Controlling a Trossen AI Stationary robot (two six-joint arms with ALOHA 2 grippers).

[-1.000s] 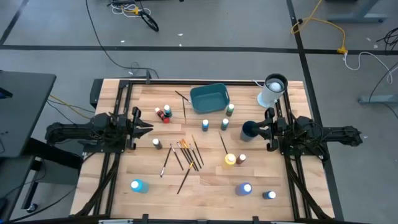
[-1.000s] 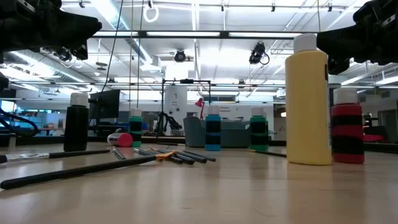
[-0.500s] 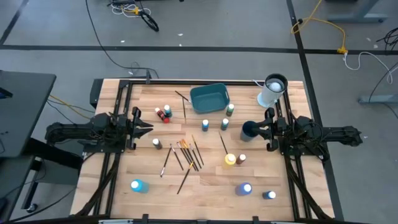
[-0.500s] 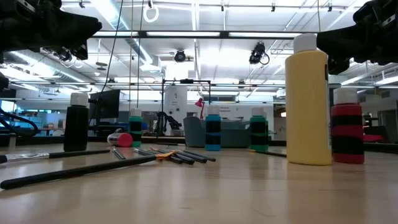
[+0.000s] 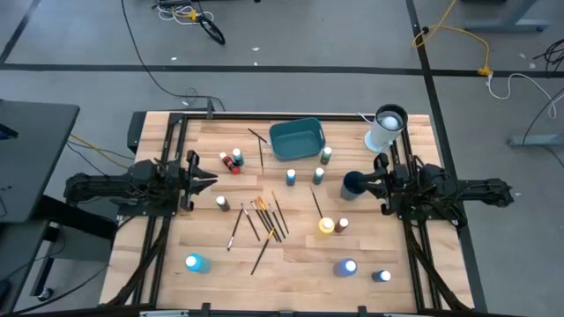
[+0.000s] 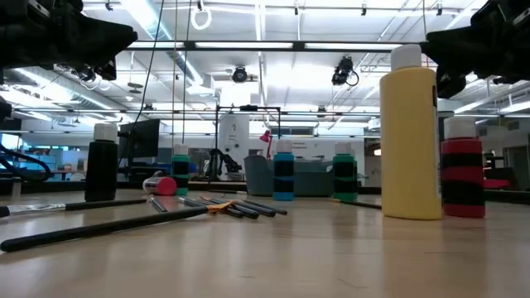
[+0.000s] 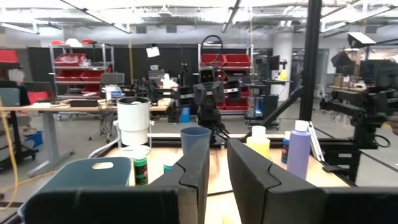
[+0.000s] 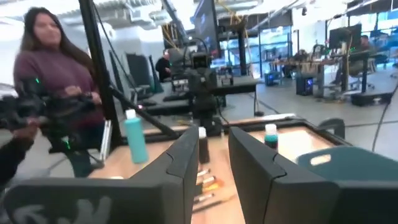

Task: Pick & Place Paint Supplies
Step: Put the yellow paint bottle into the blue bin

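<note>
The left gripper (image 5: 208,180) is hanging above the table's (image 5: 300,255) edge, well to one side of the teal bin (image 5: 296,139), its two dark fingers (image 7: 196,171) standing a narrow gap apart with nothing between them. The right gripper (image 5: 368,184) is waiting on the opposite side of the bin, beside a dark blue cup (image 5: 352,183), its fingers (image 8: 186,163) likewise parted by a slim gap and holding nothing.

The paint supplies are lying scattered on the wooden table around the bin. A red bottle (image 5: 234,160) is sitting off the bin's left-arm side, with one brush (image 5: 261,146) lying between it and the bin. Two green bottles (image 5: 326,155) are standing just by the bin's near corner, with a blue bottle (image 5: 291,176) close below it. Farther from the bin, a bundle of brushes (image 5: 267,218) is fanning out mid-table, a dark bottle (image 5: 223,203) resting beside them. The yellow bottle (image 5: 326,226) and a brown bottle (image 5: 343,225) are standing together, and three blue bottles (image 5: 348,267) are sitting farthest from the bin, along the near edge. A tall white cylinder (image 5: 385,129) is standing past the bin's right-arm side.

A person in a maroon top (image 8: 59,74) is standing beyond the table.
</note>
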